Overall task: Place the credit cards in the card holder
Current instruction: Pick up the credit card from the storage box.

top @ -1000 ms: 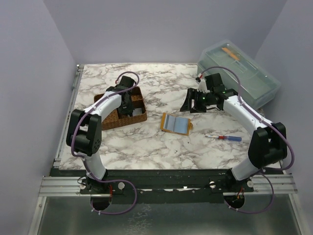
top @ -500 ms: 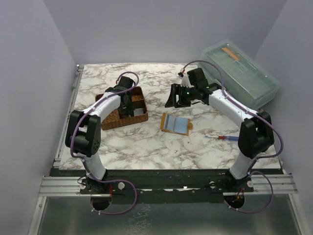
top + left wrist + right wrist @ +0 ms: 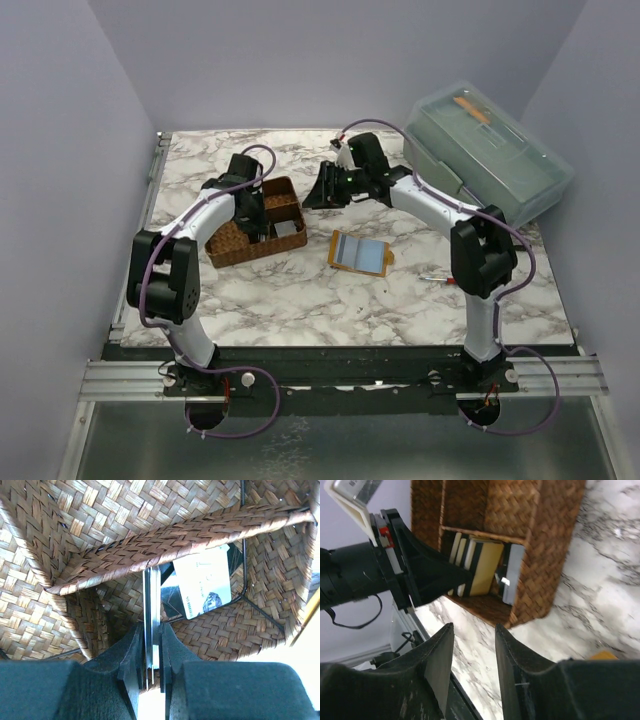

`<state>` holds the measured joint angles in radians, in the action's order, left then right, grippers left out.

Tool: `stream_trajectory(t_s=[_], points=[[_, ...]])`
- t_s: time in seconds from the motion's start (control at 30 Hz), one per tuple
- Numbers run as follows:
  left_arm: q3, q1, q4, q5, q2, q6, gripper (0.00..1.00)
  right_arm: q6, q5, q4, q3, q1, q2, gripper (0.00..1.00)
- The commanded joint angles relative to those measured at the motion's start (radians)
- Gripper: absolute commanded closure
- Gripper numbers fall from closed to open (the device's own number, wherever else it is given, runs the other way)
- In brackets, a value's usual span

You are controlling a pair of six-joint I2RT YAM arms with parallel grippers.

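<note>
The card holder (image 3: pixel 358 253), an orange-tan wallet, lies open in the middle of the table with its pale blue inside showing; its corner shows in the right wrist view (image 3: pixel 603 655). My left gripper (image 3: pixel 257 213) reaches into the brown woven basket (image 3: pixel 228 243) and is shut on a thin stack of credit cards held edge-on (image 3: pixel 151 597). Another white card (image 3: pixel 204 587) lies in the same compartment. My right gripper (image 3: pixel 313 193) is open and empty, hovering just right of the basket. From its wrist view I see a yellowish card (image 3: pixel 487 567) and a grey card (image 3: pixel 513 580) in the basket.
A clear lidded plastic box (image 3: pixel 495 150) stands at the back right. A screwdriver (image 3: pixel 433 279) lies right of the wallet, partly hidden by the right arm. The basket's woven dividers (image 3: pixel 175 535) close in around the left fingers.
My right arm has swung left across the table from near the plastic box to beside the basket. The left gripper has stayed in the basket, shifting slightly.
</note>
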<state>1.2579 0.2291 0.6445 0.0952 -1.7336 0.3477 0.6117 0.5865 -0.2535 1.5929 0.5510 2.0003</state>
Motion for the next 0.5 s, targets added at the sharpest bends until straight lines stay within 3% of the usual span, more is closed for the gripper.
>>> stream_trajectory(t_s=[0.0, 0.2, 0.47], points=[[0.002, -0.015, -0.033, 0.080, 0.066, -0.046, 1.00, 0.026, 0.029, 0.029, 0.103, 0.027, 0.064, 0.59], [-0.004, -0.038, -0.037, 0.124, 0.108, -0.049, 1.00, 0.019, 0.017, 0.001, 0.176, 0.056, 0.115, 0.57], [-0.109, -0.043, -0.145, 0.143, 0.203, -0.102, 1.00, 0.081, 0.000, -0.077, 0.276, 0.072, 0.194, 0.46]])
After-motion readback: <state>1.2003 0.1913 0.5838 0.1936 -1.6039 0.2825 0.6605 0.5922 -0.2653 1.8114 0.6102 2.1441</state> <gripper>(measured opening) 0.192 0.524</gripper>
